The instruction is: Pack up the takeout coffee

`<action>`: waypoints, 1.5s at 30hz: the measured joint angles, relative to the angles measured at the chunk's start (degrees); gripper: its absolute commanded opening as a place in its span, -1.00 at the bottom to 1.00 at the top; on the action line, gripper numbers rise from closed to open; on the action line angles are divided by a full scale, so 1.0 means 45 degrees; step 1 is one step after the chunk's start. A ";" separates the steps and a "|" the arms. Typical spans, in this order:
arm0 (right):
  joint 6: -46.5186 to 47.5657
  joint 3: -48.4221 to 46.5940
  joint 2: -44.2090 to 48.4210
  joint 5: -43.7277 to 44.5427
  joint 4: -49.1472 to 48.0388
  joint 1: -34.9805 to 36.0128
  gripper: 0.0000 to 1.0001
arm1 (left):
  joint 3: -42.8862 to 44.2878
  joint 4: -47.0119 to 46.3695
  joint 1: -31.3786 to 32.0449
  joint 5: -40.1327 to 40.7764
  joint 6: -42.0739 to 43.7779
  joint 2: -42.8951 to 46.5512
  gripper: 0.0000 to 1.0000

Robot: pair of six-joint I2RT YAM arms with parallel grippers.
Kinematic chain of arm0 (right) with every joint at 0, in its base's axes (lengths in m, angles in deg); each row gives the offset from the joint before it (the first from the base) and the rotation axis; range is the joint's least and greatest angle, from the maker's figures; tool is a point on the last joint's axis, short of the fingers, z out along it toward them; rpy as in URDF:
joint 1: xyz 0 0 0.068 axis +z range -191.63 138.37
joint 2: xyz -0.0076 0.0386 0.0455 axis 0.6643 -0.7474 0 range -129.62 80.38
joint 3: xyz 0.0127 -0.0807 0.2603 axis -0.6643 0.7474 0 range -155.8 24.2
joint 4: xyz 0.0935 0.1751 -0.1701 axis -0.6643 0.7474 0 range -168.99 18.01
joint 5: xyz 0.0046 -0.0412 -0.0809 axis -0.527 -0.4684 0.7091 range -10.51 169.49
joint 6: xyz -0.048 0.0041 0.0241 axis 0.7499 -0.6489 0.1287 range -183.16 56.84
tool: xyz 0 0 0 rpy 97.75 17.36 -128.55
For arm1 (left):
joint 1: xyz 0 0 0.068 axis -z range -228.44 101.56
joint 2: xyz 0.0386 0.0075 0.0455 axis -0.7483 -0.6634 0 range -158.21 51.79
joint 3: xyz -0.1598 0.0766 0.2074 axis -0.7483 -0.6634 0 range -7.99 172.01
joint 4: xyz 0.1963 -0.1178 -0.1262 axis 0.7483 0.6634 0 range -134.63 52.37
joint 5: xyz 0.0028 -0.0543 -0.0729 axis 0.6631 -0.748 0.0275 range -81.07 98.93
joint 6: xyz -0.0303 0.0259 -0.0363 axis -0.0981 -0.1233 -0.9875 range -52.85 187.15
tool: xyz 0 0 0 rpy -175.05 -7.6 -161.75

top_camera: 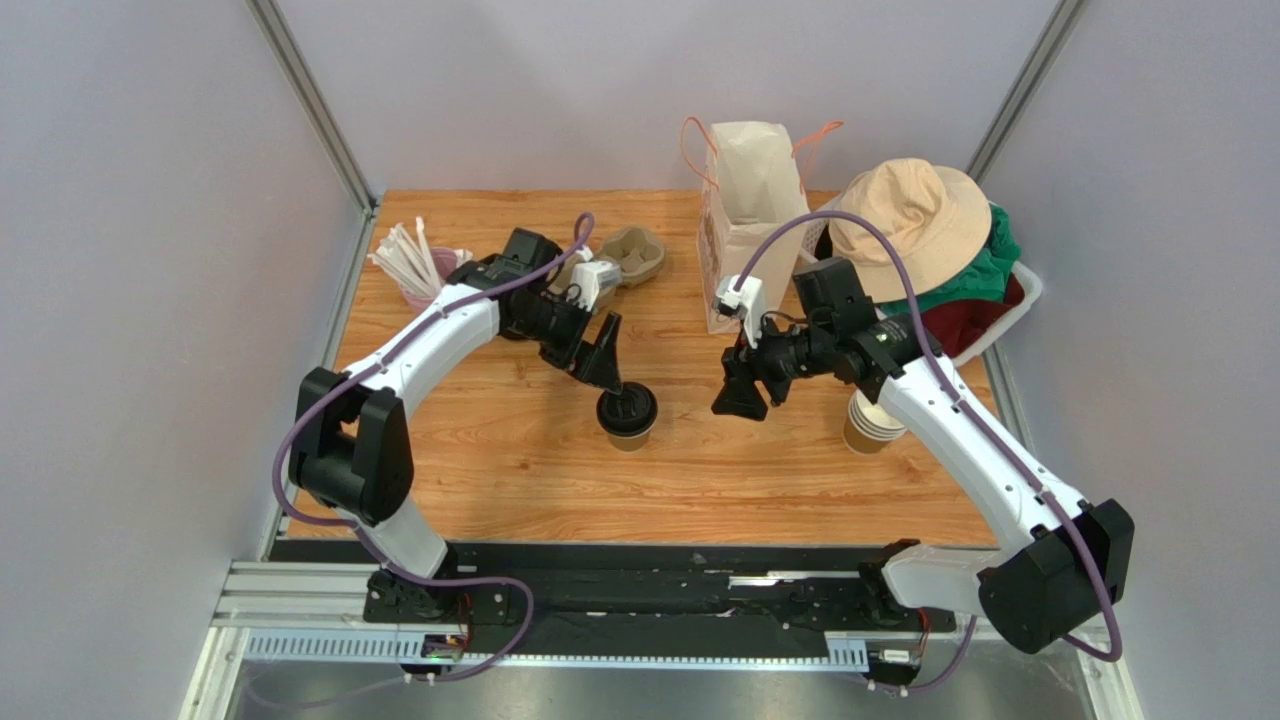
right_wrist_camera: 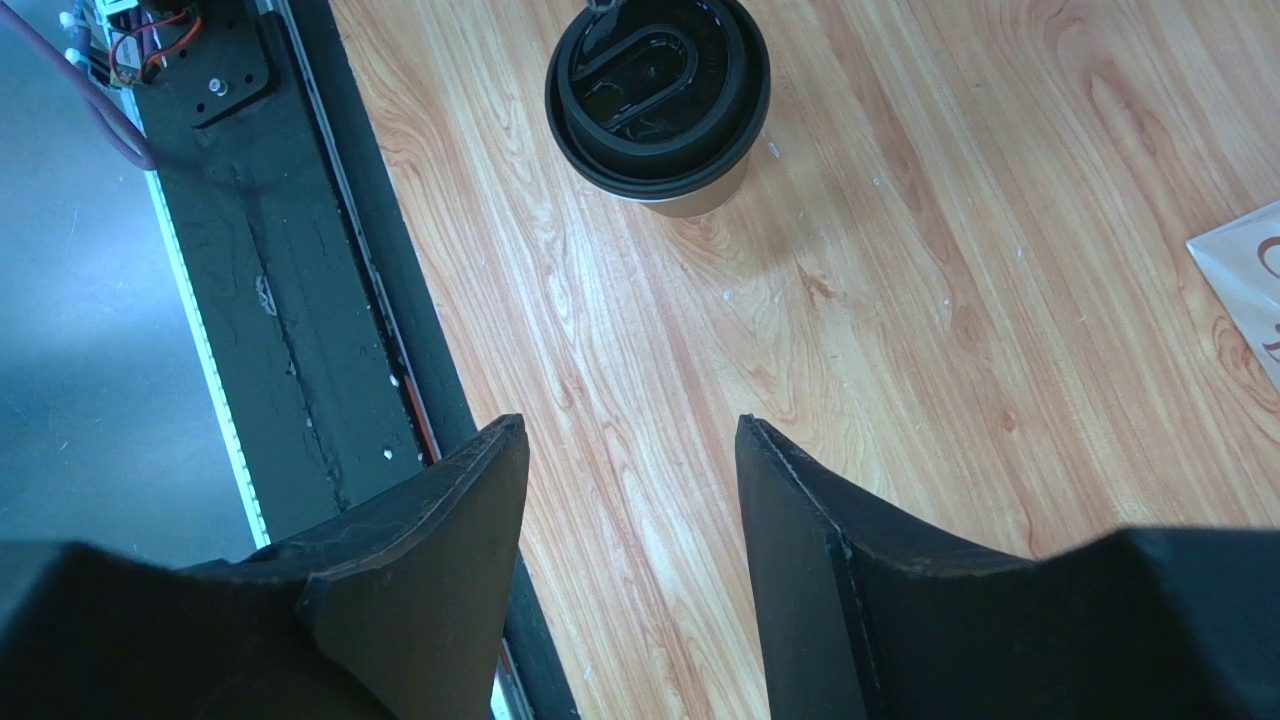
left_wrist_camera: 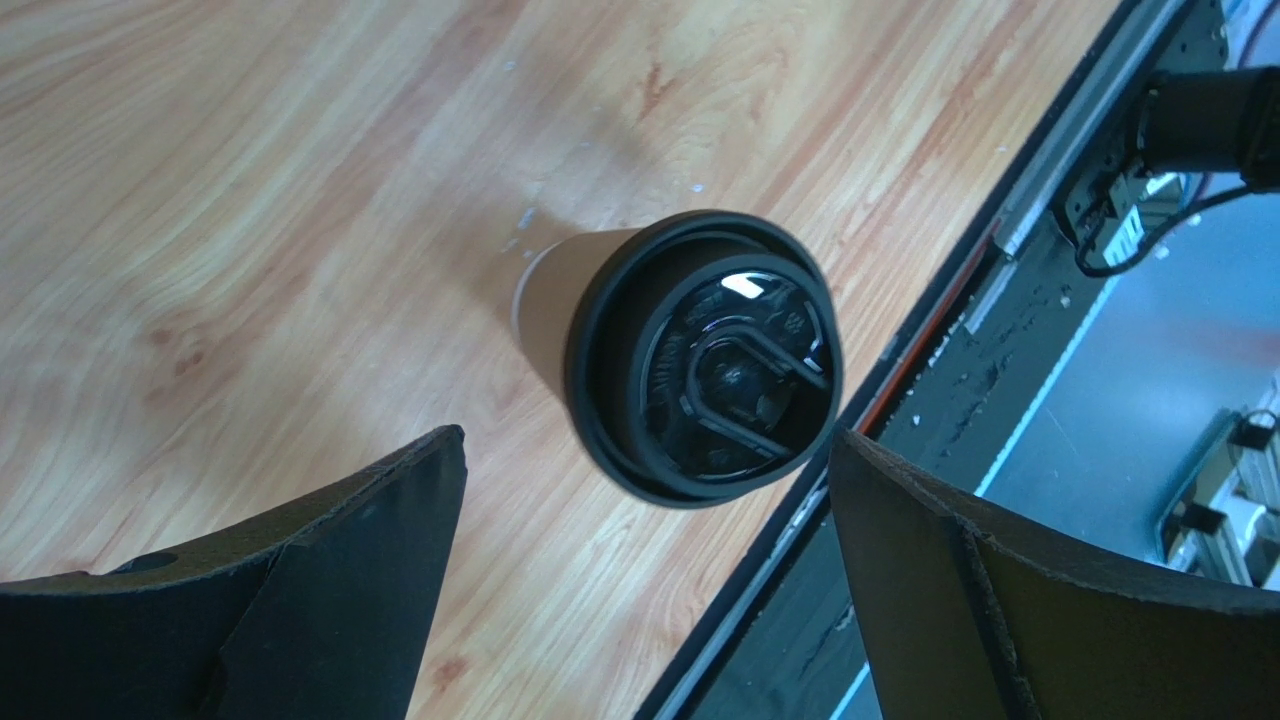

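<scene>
Kraft-brown, black-lidded, the takeout coffee (top_camera: pixel 627 416) stands upright near the middle of the bench (top_camera: pixel 496 465); left end effector (top_camera: pixel 601 360) hangs near it, spread wide, right end effector (top_camera: pixel 741 393) parted, both empty; best to straddle its paper wall below the lid, squeezing gently.

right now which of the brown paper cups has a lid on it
The cup standing alone at mid-table: a round black lid covers it. The other brown cups, off to its right, are open-topped.
</scene>
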 measured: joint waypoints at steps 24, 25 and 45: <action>-0.0073 0.0685 0.0058 -0.0126 -0.0505 0.0000 0.11 | -0.0330 -0.0296 0.0884 -0.0092 0.0058 -0.0840 0.74; -0.0073 0.0685 0.0058 -0.0141 -0.0505 0.0000 0.11 | -0.0340 -0.0301 0.0884 -0.0073 0.0058 -0.0845 0.68; -0.0223 0.0763 0.0034 -0.0471 -0.0763 0.0000 0.08 | -0.0355 -0.0622 0.0971 -0.0005 -0.0053 -0.1268 0.24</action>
